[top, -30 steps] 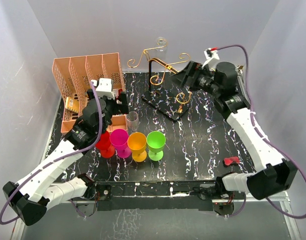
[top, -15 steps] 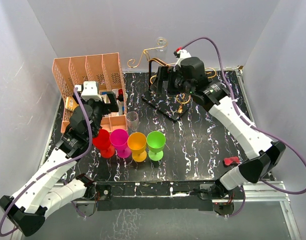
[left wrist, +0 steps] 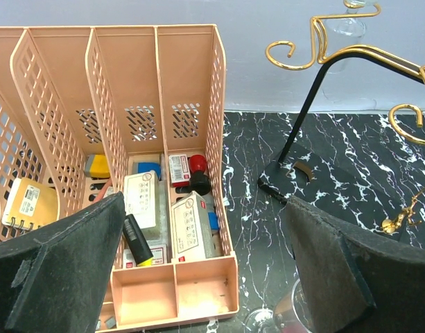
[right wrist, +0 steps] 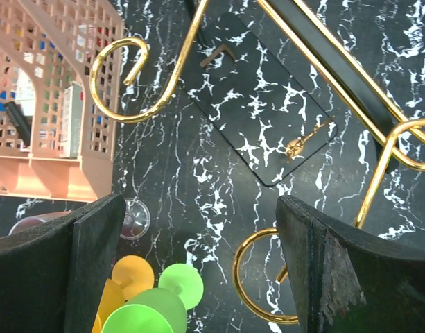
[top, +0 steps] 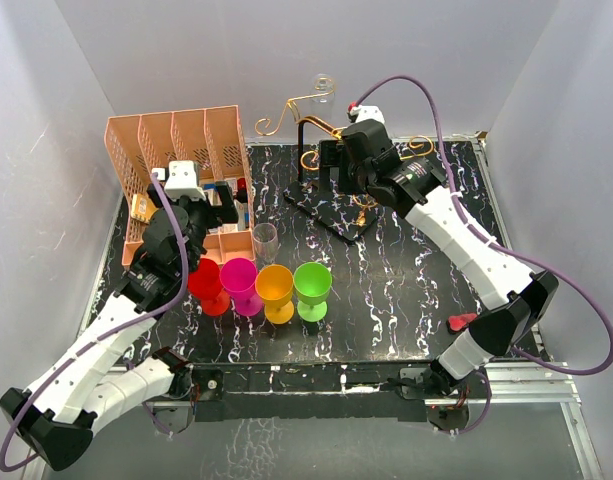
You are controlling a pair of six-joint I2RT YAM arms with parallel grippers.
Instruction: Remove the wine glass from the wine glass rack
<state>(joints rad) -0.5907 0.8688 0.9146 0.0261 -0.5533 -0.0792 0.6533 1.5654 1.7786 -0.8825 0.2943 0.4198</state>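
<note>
While the left gripper [left wrist: 205,208] hangs wide open and empty in front of the organiser [left wrist: 191,104], it has drawn back a little to the left, so I judge it has no part in this step. A clear glass [top: 265,240] stands on the table just beside the organiser's near corner. The wine glass [top: 324,83] hangs untouched at the far top scroll of the rack [right wrist: 261,118]. The right gripper [right wrist: 198,205], also wide open and empty, has swung in from the right and is now above the rack's base. It is apart from the wine glass, so the approach has only begun.
</note>
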